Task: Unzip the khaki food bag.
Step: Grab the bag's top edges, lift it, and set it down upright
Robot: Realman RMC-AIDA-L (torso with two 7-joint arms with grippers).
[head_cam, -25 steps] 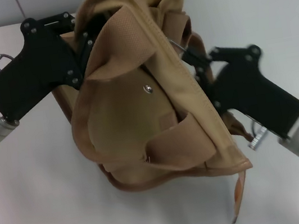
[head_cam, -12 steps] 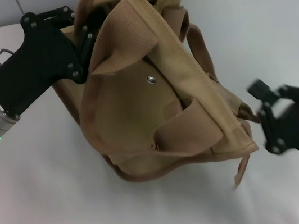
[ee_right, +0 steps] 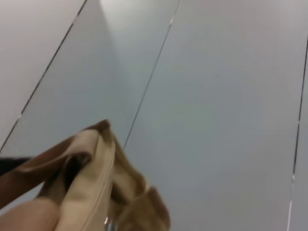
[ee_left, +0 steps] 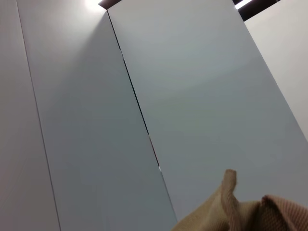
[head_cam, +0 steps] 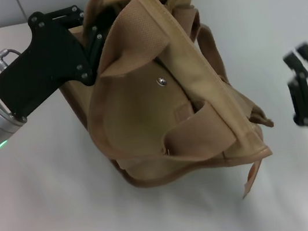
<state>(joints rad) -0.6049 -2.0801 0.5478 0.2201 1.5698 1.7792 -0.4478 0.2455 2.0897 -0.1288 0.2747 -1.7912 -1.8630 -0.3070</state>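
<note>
Pulling clear of the khaki food bag [head_cam: 162, 91], the right end effector [head_cam: 304, 58] is now starting to open, well apart over the table [head_cam: 47, 220]. The left end effector [head_cam: 90, 40] is still gripping the bag's top edge, suggesting the zipper pull is not finished.

I can read no words, numbers, labels or signs anywhere here. The khaki food bag [head_cam: 163, 96] shows me only plain canvas, with no brand or printing on it, and my arms and the wall panels carry no readable marking.

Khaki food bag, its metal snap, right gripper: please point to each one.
khaki food bag [head_cam: 141, 111], head view, front panel.
metal snap [head_cam: 162, 81], head view, its centre.
right gripper [head_cam: 302, 57], head view, between fingertips.
</note>
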